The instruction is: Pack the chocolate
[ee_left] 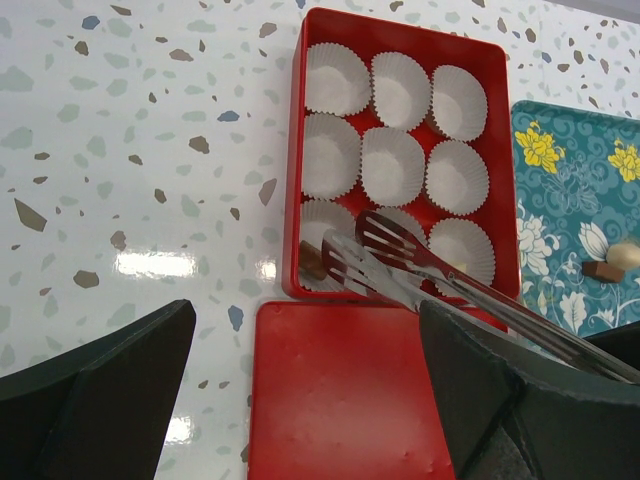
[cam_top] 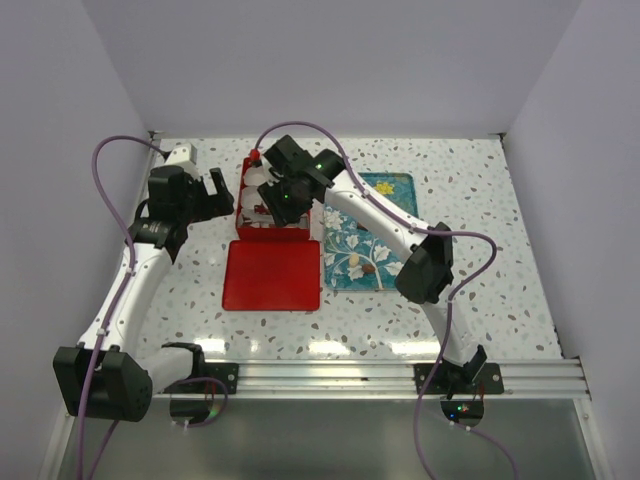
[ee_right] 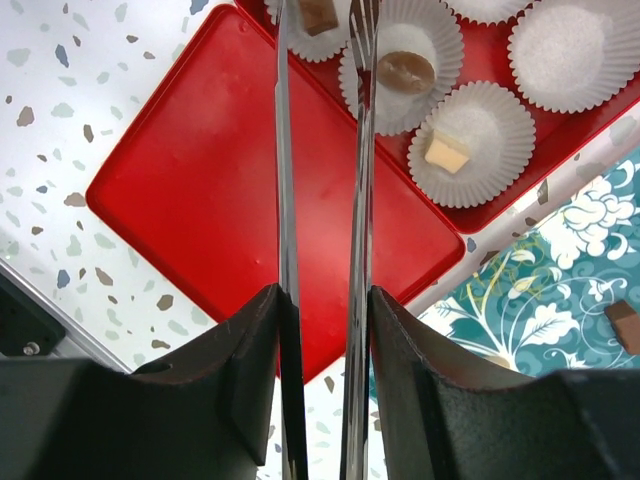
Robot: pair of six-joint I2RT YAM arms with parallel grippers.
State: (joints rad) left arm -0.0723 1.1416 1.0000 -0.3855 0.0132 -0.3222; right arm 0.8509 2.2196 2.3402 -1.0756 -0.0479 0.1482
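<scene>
Steel tongs (ee_right: 285,150) held in right pincer (ee_right: 322,300), left pincer (ee_left: 305,312) apart; overhead view hides cupped chocolate (ee_right: 405,70).

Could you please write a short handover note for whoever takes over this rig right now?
Left pincer: open, empty, beside the red plastic box.
Right pincer: partly open around long metal tongs, tips over the near row.
Done: three chocolate pieces sit in the near row of white paper cups.
Left: six cups empty; more pieces wait on the teal flowered tray.
</scene>
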